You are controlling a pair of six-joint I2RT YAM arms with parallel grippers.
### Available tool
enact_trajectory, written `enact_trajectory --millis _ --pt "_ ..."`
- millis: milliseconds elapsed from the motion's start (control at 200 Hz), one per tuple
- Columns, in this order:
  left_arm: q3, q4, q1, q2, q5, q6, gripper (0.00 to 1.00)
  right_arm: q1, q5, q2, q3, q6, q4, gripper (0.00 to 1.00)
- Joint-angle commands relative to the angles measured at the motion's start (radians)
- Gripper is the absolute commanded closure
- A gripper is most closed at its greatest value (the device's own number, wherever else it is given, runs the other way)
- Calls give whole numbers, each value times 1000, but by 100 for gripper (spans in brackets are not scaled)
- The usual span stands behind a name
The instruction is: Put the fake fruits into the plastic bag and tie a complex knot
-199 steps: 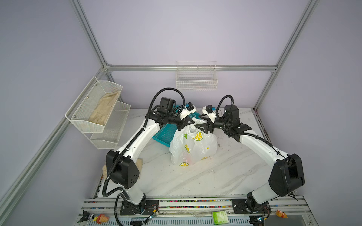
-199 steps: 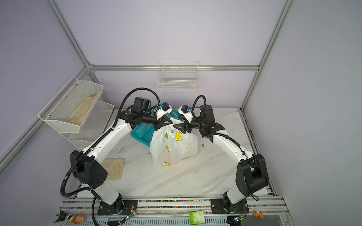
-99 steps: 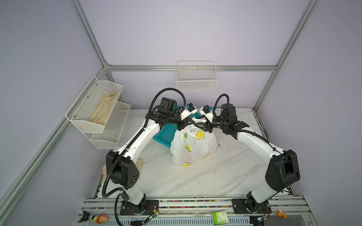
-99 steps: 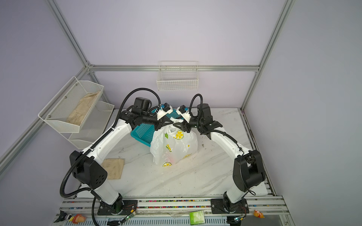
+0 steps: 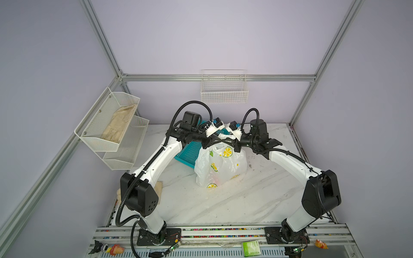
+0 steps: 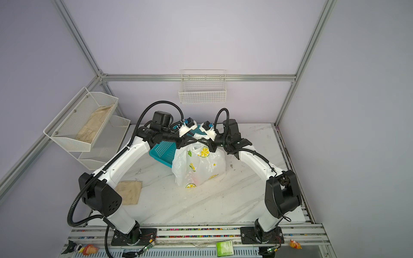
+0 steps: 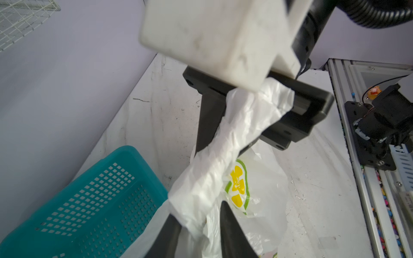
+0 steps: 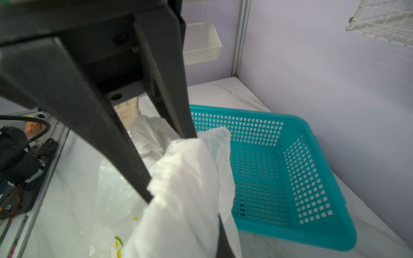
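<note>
The plastic bag (image 5: 221, 165) stands just beside the teal basket (image 5: 187, 154). We see the fake fruits (image 6: 195, 178) only as a red blur low inside the bag. Our right gripper (image 5: 229, 143) pinches a twisted handle (held above the bag), while our left gripper (image 7: 200, 212) has its fingers parted around the same strip.

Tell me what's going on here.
Both arms are working the top of the plastic bag, which stands on the table beside the teal basket. The right gripper is shut on a twisted handle; the left gripper has its fingers apart around that same strip. No finished knot shows.
</note>
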Motion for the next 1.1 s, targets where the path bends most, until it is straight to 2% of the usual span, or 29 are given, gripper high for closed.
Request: enact_trajectory --millis 0,90,230,540,765,935,1095 --pt "-89 38 -2 -86 -71 56 62 -2 -13 -37 -12 -5 29 100" --pt "-133 57 -2 -105 -97 91 56 -2 -17 -43 -14 8 34 100" --pt "-139 52 -3 -97 -111 123 57 -1 -23 -47 -14 19 35 100" --pt "-86 14 -6 -31 -100 157 75 -2 -20 -56 -5 26 35 99" --pt "-60 -14 -7 -18 -138 186 90 -1 -21 -59 9 13 15 98" --pt "-47 -29 -6 -26 -173 194 100 -1 39 -64 17 -24 -36 98" --pt "-27 -41 -6 -40 -183 169 100 0 103 -64 18 -48 -59 98"
